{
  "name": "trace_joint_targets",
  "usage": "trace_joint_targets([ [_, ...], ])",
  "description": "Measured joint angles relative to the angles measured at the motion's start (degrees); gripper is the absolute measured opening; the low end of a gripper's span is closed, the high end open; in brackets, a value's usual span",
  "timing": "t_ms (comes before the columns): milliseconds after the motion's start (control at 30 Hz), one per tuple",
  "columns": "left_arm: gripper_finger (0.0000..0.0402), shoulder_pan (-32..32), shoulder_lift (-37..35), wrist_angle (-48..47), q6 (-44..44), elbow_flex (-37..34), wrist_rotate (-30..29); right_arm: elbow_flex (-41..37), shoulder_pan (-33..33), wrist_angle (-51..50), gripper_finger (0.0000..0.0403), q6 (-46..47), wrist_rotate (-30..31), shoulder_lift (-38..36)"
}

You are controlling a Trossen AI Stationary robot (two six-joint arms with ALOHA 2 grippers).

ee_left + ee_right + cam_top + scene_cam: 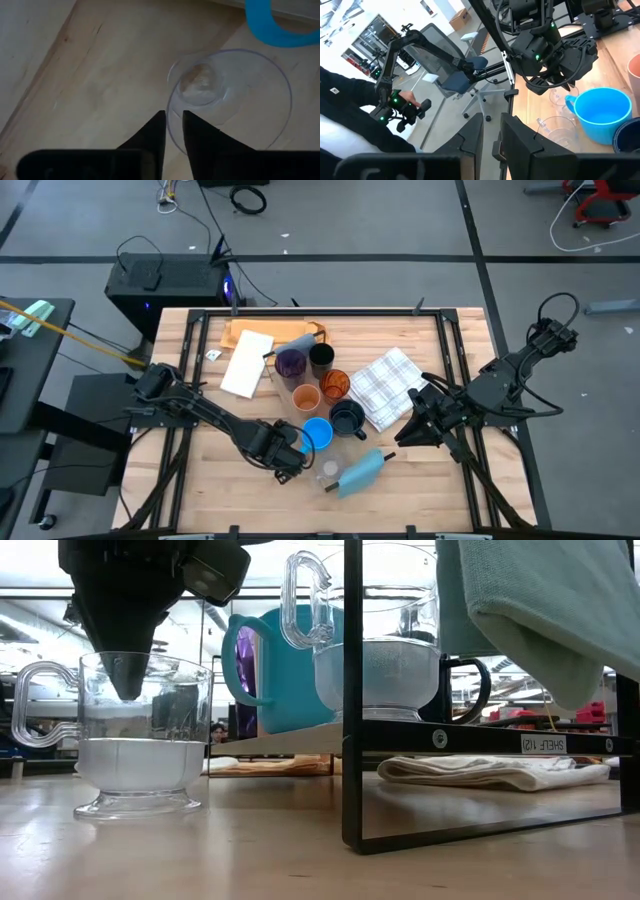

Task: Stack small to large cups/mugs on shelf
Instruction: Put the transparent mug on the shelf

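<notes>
On the wooden table [200, 480], the left gripper [173, 131] (angled steeply down) has its fingers parted at a clear glass [230, 97] rim.

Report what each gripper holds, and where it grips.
Left gripper holds nothing yet, its fingers parted at the rim of a small clear glass. Right gripper holds nothing.

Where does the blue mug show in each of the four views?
High: blue mug near the table's centre.
Low: left of centre, behind the clear glasses.
Left wrist: only its handle, at the edge.
Right wrist: whole.
Shared landmark: left gripper, beside the mug.
</notes>
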Motion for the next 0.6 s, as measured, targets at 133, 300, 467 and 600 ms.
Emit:
trace_joint_targets([
  [133, 0.0046, 0.0, 0.0, 0.01, 0.73, 0.0, -0.17, 0.0, 0.0, 0.0, 0.0073, -0.07, 0.02, 0.0],
  [300, 0.0018, 0.0, 0.0, 0.0, 0.87, 0.0, -0.37, 0.0, 0.0, 0.0, 0.0073, -0.08, 0.02, 0.0],
  [467, 0.0009, 0.0, -0.04, 0.0, 0.9, 0.0, -0.39, 0.0, 0.0, 0.01, 0.0073, -0.09, 0.02, 0.0],
  [600, 0.0025, 0.0, -0.04, 0.0, 0.96, 0.02, -0.37, 0.0, 0.0, 0.0, 0.0073, -0.1, 0.02, 0.0],
])
